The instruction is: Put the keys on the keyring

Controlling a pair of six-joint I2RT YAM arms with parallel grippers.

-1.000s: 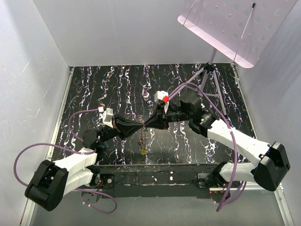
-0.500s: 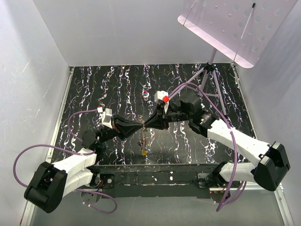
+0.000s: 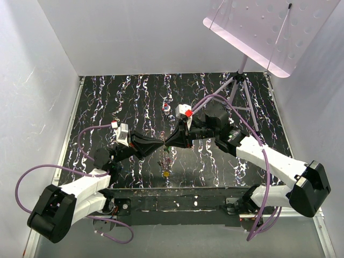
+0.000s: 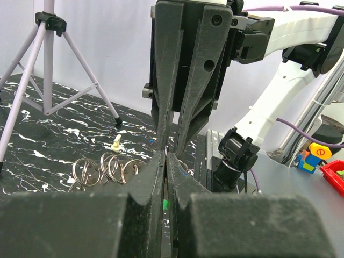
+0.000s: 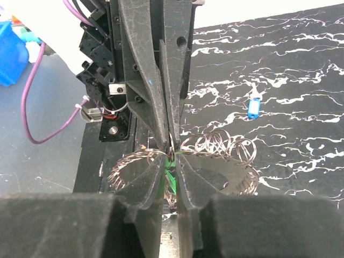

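Both grippers meet tip to tip above the front middle of the mat. My left gripper (image 3: 162,145) (image 4: 165,156) is shut on the thin wire of the keyring (image 5: 130,159), a wide grey ring with a coiled, toothed rim that hangs under the two tips (image 3: 165,159). My right gripper (image 3: 169,144) (image 5: 172,157) is shut on the green key (image 5: 173,173), pressed against the ring right at the left fingertips. A yellow key (image 3: 166,174) shows just below the ring. A blue key (image 5: 252,107) lies on the mat apart from them. The red key is not visible.
Several small split rings (image 4: 102,169) hang in a cluster on the keyring. A small beige lump (image 4: 116,142) and a red-white-blue blob (image 3: 166,107) lie on the mat. A tripod (image 3: 241,80) with a pink perforated board (image 3: 263,27) stands at the back right. White walls enclose the mat.
Both gripper tips have stayed practically where they were, and the hanging keyring has shifted slightly to the right. The yellow key has moved a little right with it. Both grips are unchanged.
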